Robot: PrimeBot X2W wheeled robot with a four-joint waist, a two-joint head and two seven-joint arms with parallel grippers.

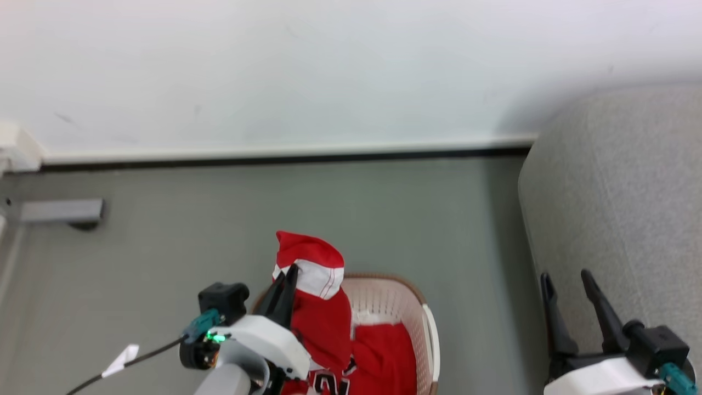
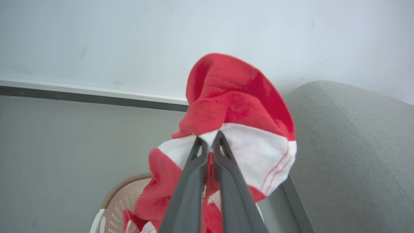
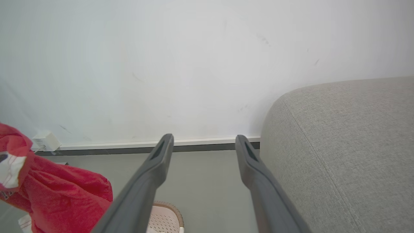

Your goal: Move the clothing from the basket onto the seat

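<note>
head view, lower centre: the left gripper [image 1: 289, 270] is pinched together on a white panel of the clothing [image 1: 323, 323], which hangs from its tips down into the basket [image 1: 431, 329]. more red fabric lies inside the basket to the right of the hanging piece, and white lettering with dark edges shows at the bottom edge of the frame. the basket stands on the grey floor [image 1: 329, 208], near the seat [image 1: 620, 208] at the right of the frame but apart from it. lower right: the right gripper [image 1: 565, 275], its prongs spread wide with nothing between them, seen against the seat's side. left wrist view: gives the grip in detail. the two fingers [image 2: 187, 187] meet on the white panel with red stitched lines, and a red fold rises above them against the wall [image 2: 97, 38]. the basket's brown rim is at the lower left and the seat's rounded edge at the right. right wrist view: adds a white box [image 3: 47, 140] at the foot of the wall at mid left and a stitched seam along the seat at the right. the lifted red fabric is at the lower left and part of the basket rim at the bottom edge.
</note>
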